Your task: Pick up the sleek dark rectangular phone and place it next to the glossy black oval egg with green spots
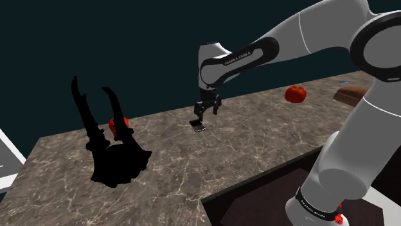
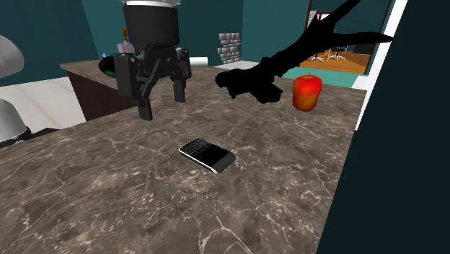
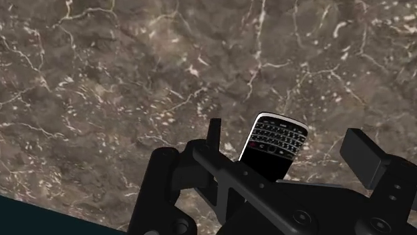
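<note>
Below my gripper [image 2: 162, 107], open wide and empty, lies the phone [image 2: 207, 155]: thin, stiff, likely slippery; I'd pinch its long edges.

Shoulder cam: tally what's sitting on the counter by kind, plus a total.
Phone: 1
Red fruit: 2, one beside the branching shape, one farther along the counter
Black branching shape: 1
Brown object, partly behind the arm: 1
Total: 5
A small blue speck is too small to identify, so it is not counted.
</note>
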Motion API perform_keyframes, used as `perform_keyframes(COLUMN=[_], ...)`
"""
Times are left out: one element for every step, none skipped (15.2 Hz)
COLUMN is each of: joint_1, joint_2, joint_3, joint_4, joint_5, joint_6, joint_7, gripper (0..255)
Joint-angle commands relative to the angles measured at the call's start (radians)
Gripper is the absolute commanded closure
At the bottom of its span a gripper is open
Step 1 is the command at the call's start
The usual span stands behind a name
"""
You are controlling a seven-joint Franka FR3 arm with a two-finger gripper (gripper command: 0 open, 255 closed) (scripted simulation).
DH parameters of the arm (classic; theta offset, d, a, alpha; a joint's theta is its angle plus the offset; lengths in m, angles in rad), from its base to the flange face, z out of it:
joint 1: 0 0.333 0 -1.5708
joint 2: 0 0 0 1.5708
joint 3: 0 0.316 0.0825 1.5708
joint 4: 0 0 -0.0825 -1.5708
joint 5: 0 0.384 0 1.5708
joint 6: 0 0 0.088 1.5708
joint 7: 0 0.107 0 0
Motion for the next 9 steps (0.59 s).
perform_keyframes(joint_1=[-0.002, -0.003, -0.004, -0.005, -0.006, -0.006, -0.006, -0.006, -0.005], joint_2=[0.076, 0.114, 0.152, 0.190, 0.229, 0.233, 0.239, 0.245, 0.252], joint_3=[-0.003, -0.003, -0.004, -0.005, -0.005, -0.005, -0.005, -0.005, -0.005], joint_4=[0.044, 0.070, 0.097, 0.126, 0.155, 0.159, 0.153, 0.147, 0.141], joint_5=[0.014, 0.021, 0.028, 0.035, 0.042, 0.043, 0.043, 0.043, 0.043], joint_6=[0.035, 0.049, 0.062, 0.073, 0.083, 0.084, 0.096, 0.109, 0.121], joint_7=[0.010, 0.015, 0.020, 0.025, 0.029, 0.030, 0.030, 0.030, 0.030], gripper=[0, 0, 0, 0, 0, 0, 0, 0, 0])
